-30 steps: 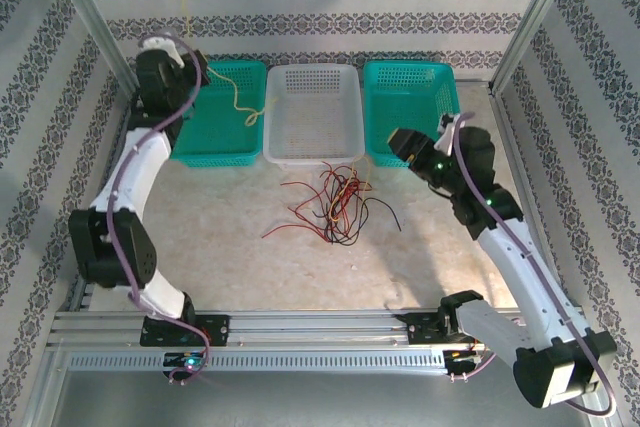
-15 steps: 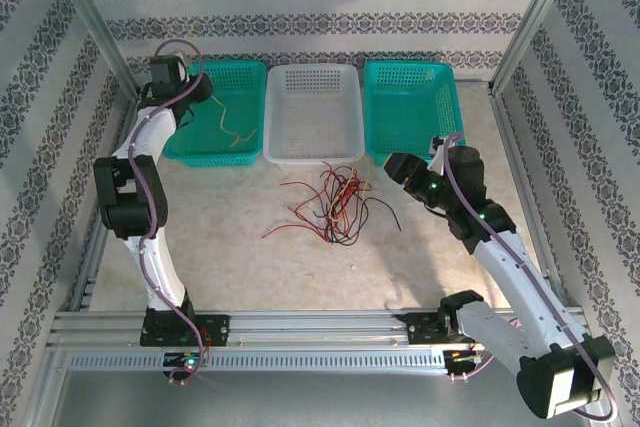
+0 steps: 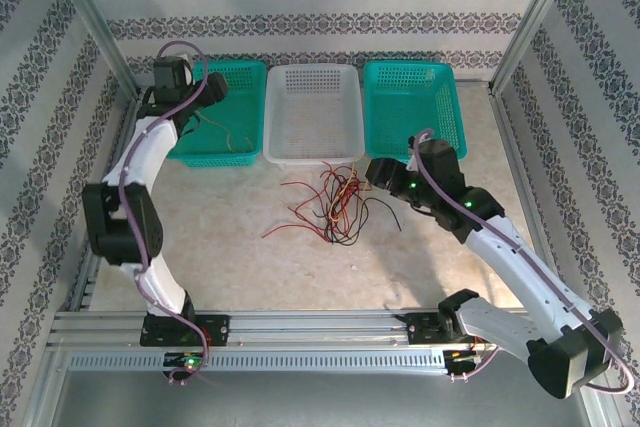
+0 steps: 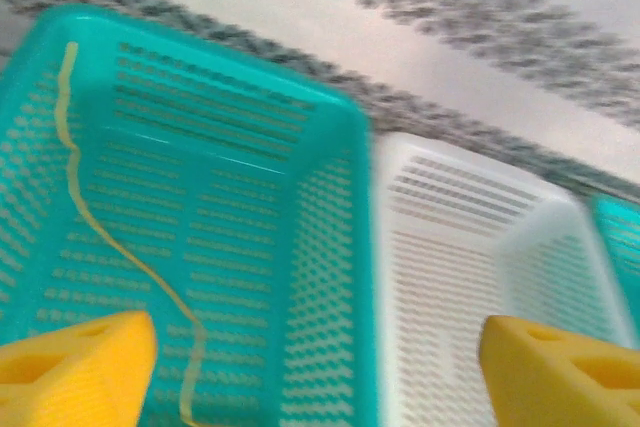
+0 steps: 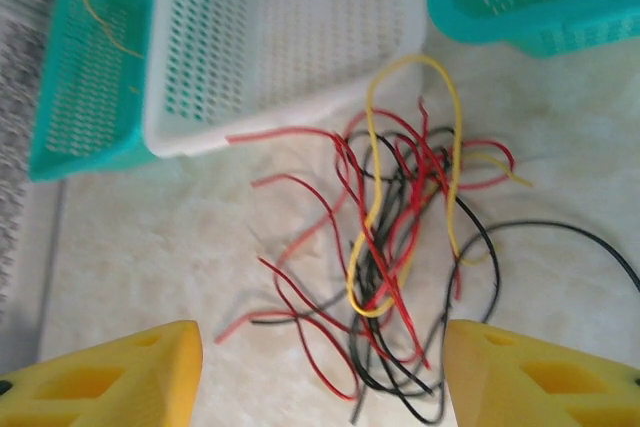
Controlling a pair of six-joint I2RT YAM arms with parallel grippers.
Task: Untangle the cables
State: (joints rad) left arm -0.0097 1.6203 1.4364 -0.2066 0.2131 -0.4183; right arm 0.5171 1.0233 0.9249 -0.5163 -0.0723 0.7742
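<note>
A tangle of red, black and yellow cables lies on the table in front of the white basket; the right wrist view shows the cables directly below. My right gripper hovers at the tangle's right edge. In its own view the right gripper is open and empty. One loose yellow cable lies in the left teal basket, and this yellow cable runs across the basket floor. My left gripper is above that basket; in its wrist view the left gripper is open and holds nothing.
Three baskets stand in a row at the back: the left teal basket, a white basket in the middle and a right teal basket. Metal frame posts and patterned walls enclose the table.
My left gripper has opened and the yellow cable it held up now lies in the left teal basket. My right gripper has moved left, closer to the tangle.
</note>
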